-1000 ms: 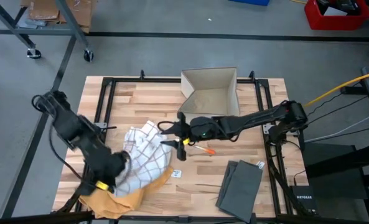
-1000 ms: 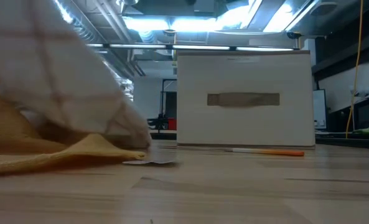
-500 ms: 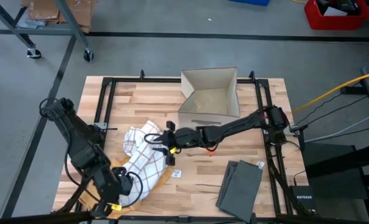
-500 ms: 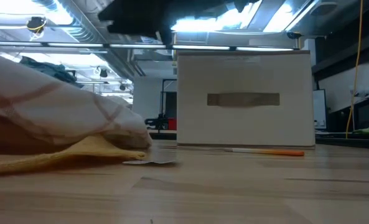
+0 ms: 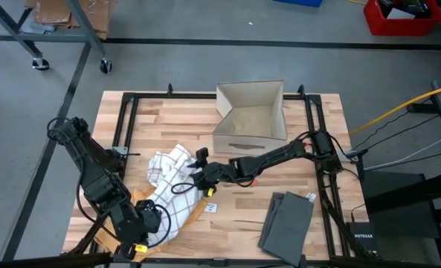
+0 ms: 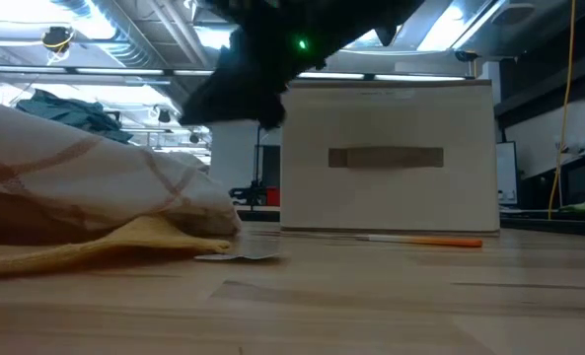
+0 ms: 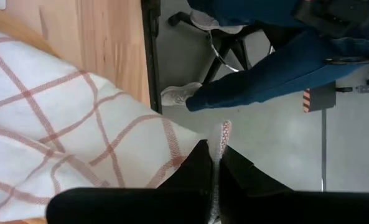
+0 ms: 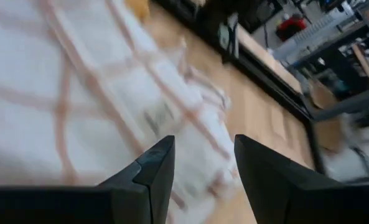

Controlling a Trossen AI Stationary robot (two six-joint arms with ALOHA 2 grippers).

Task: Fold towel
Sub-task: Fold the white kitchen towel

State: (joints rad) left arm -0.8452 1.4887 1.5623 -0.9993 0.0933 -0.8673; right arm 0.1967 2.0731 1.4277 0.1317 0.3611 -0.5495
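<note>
Overhead view of the wooden table (image 5: 168, 123) inside its black frame. A white checked towel (image 5: 169, 186) lies crumpled over an orange cloth (image 5: 192, 214) at the table's near left. The left gripper (image 5: 147, 227) sits at the towel's near edge; the right gripper (image 5: 193, 179) reaches over its far side. An open cardboard box (image 5: 250, 112) stands at the far edge, with a folded grey cloth (image 5: 287, 219) near right.

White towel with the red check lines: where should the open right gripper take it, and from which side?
The white towel with red check lines lies bunched, the left gripper shut on its near-left corner. Probably best: the right gripper pinches the loose edge on the towel's right side, coming from the right, low over the wooden table.
</note>
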